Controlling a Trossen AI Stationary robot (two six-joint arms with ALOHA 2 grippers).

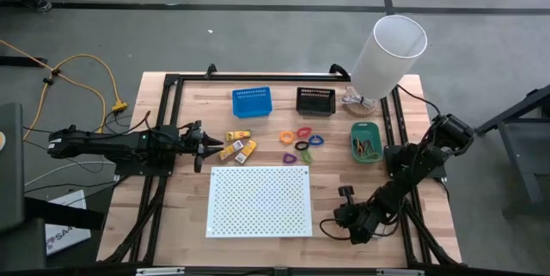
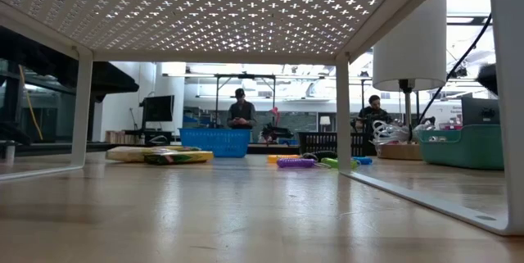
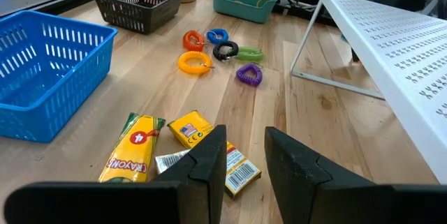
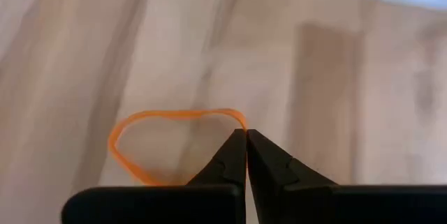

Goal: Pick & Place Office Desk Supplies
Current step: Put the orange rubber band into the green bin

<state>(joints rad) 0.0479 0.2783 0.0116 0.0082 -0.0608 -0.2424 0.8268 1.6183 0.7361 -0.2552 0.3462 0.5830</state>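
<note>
bare wood [image 1: 176, 216] free | white board [image 1: 259, 200] blocks centre

Left pincer [image 1: 203, 149] hovers beside the yellow packets [image 1: 239, 144], and coloured loops [image 1: 301, 141] lie scattered mid-desk! Right pincer [image 1: 345, 192] hangs just off the white perforated board [image 1: 259, 201].

"crayons", "4" on yellow packet [image 3: 130, 150]

Orange rubber band [image 4: 164, 140]: thin loop, flat on wood, pinched at edge by my right gripper [image 4: 246, 135]. Yellow packets [image 3: 183, 145]: clustered, flat, table's left.
</note>
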